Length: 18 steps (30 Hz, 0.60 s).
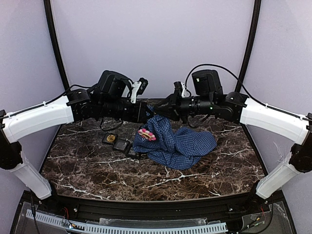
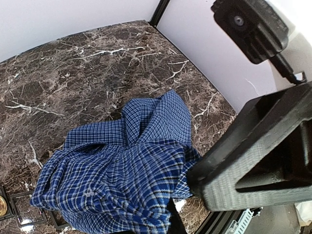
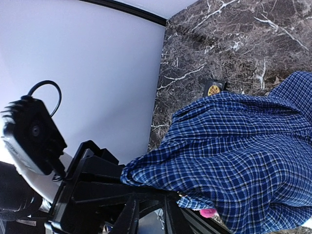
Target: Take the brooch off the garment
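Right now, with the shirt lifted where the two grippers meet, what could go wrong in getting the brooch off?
1. The garment hangs from a pinch where the left gripper and right gripper meet. If that hold slips, it may slump over the black tray.
2. The pink brooch sits among folds below them, so a grab may catch cloth instead.

- The table (image 1: 97, 170) has a dark brown marble top run through with white veins, and a black rim along its near edge.
- A blue-and-white check shirt (image 1: 180, 144) lies crumpled a little right of the table's middle. Its lower folds rest on the marble and its upper part rises off the surface.
- A black tray (image 1: 122, 145) sits flat just left of the shirt, its right end under the cloth's edge, with a round gold piece (image 1: 110, 138) in its left slot.
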{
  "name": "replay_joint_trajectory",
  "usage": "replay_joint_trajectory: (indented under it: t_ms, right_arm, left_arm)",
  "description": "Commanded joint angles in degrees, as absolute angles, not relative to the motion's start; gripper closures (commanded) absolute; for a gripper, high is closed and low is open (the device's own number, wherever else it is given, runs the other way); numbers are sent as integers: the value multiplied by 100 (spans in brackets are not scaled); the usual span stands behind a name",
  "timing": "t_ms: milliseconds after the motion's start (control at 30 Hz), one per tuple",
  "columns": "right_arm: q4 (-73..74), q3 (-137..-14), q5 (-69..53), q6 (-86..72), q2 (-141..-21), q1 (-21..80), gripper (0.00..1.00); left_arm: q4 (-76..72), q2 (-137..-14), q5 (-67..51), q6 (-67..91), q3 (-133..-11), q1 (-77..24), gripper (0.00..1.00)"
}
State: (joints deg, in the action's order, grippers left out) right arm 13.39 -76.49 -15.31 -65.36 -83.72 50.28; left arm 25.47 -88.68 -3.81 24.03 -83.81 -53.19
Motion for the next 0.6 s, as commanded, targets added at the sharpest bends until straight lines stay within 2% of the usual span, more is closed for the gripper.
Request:
replay_joint_trajectory:
  t_ms: [0,167,567]
  right_arm:
    - [1463,-7830,-1586,-6594,-8556,5071,83]
    - [1766,-7823,-1397,-6692,-8560,5072,84]
    - [1819,-7888,-1249,-6689,-8664,5069,79]
  left_arm:
    - [2350,-8640,-595,2434,-8402,-5308,99]
    - [2359,-8655,-605,2418,-8419,-5306,99]
    - [2270,-8673,-732,2347,-8415,-5307,99]
